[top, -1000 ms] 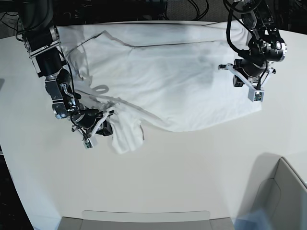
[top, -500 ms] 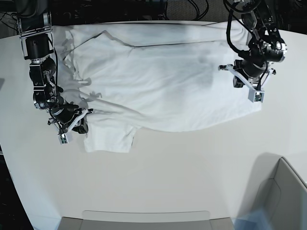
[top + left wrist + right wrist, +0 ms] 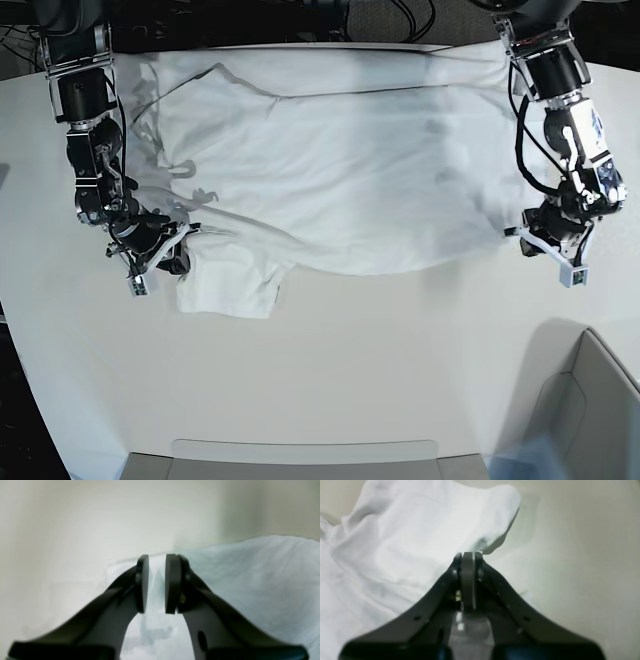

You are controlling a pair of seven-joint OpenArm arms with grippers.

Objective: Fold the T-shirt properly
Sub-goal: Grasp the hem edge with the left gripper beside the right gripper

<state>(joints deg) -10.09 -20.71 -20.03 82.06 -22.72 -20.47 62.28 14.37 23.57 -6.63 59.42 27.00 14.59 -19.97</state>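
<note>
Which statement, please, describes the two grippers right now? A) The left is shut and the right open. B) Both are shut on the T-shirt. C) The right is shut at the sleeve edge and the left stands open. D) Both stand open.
C: the right gripper is pressed shut at the T-shirt sleeve edge, while the left gripper shows a clear gap with nothing held.

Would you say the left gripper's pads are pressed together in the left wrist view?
No, the left gripper shows a clear gap between its two pads, with the white T-shirt visible through it.

Both arms (image 3: 95,150) are black, jointed, with black cables looped alongside; white brackets sit at each wrist. The fingers (image 3: 142,585) are matte black with flat narrow pads.
</note>
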